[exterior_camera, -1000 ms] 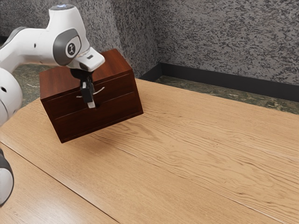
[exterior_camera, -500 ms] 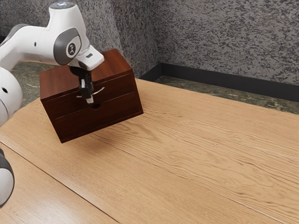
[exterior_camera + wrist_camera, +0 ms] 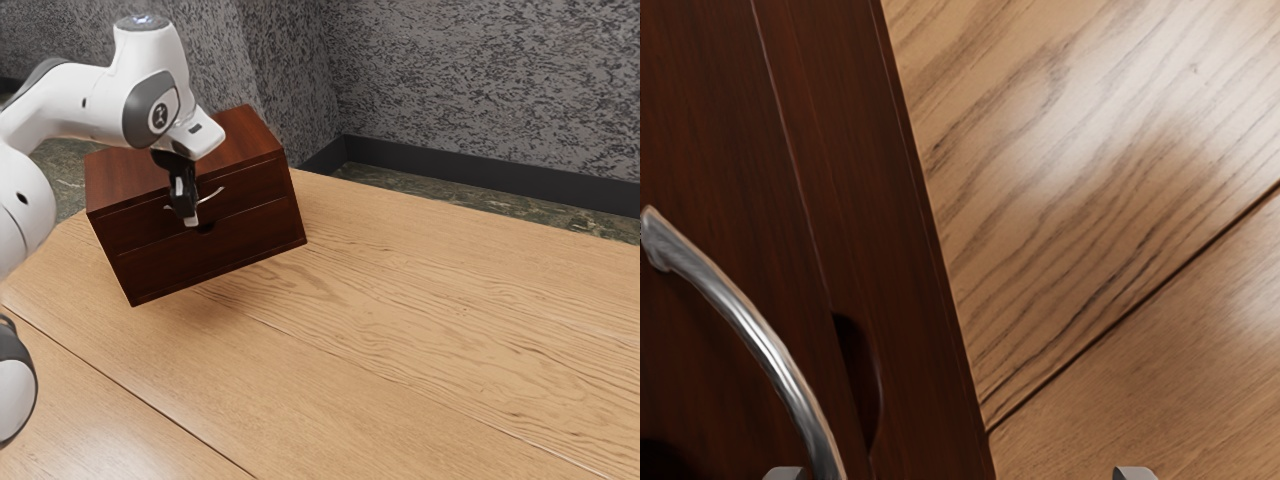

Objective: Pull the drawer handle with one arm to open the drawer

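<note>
My gripper [image 3: 186,212] hangs fingers-down in front of the small dark wooden drawer chest [image 3: 232,148], right at the upper drawer front [image 3: 255,183]. The drawer handle [image 3: 208,193] is a thin silver bow across that front, and the hand sits on the bow's half nearer the arm, with the rest of it running out past the fingers toward the exterior view's right.

In the wrist view the handle [image 3: 745,322] curves in toward the hand and ends just beside one of the two grey fingertips [image 3: 787,472]. The other tip is well apart from it, out over the bare table [image 3: 1110,200]. So I read the hand as wide open, with the bar standing between the fingers and close to one of them, and nothing clamped from both sides (in the exterior view the fingers line up edge-on, so it adds little here).

Just below the fingertips is a dark scooped notch [image 3: 205,227] in the top edge of the lower drawer front [image 3: 235,245]; the wrist view has it beside the handle's near end. The upper drawer front looks flush with the lower one. The chest stands on the light oak table, beyond and beneath the hand.
</note>
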